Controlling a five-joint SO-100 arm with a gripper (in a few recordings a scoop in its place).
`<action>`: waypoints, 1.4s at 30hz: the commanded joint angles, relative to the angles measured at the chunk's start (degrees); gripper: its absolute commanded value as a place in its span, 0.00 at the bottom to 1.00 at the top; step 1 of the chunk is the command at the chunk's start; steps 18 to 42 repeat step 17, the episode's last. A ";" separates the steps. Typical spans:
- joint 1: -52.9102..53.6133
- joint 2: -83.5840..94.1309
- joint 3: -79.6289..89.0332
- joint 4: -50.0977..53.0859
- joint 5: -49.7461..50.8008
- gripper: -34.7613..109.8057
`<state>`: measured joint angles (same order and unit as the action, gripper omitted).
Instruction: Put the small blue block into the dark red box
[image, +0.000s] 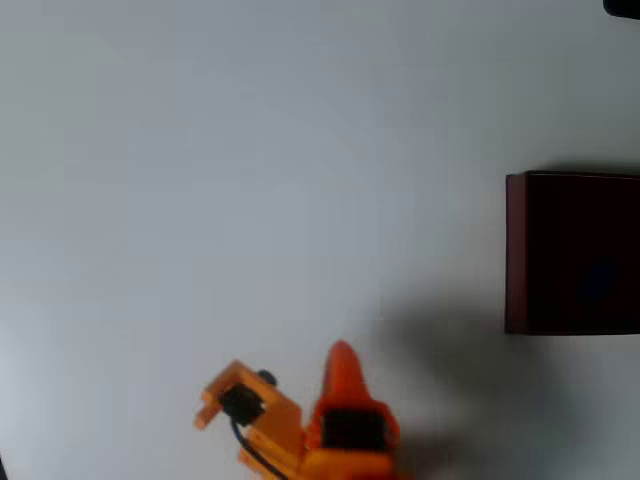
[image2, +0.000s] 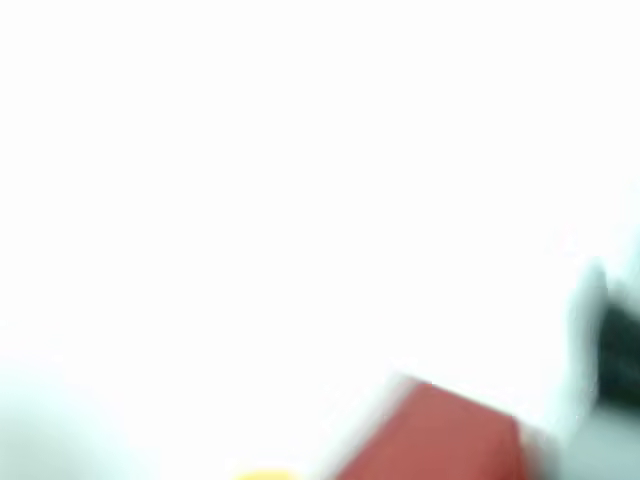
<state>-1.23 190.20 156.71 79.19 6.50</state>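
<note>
The orange two-finger gripper (image: 340, 362) sits low at the white table's (image: 250, 180) near edge, fingers apparently together and empty, while a faint bluish smudge, possibly the small blue block (image: 600, 277), shows inside the dark red box (image: 516, 255) at the right edge.

My claw (image: 341, 362) looks like smooth orange plastic with a slight sheen. The table (image: 250, 180) under me is a plain, matt, pale grey surface. The dark red box (image: 515, 250) has smooth, dull walls; its material is unclear.
</note>
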 joint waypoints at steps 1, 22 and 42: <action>-8.88 2.02 4.57 0.53 -2.37 0.27; -17.49 2.11 15.56 -2.46 -6.50 0.24; -17.49 2.11 15.56 -2.46 -6.50 0.24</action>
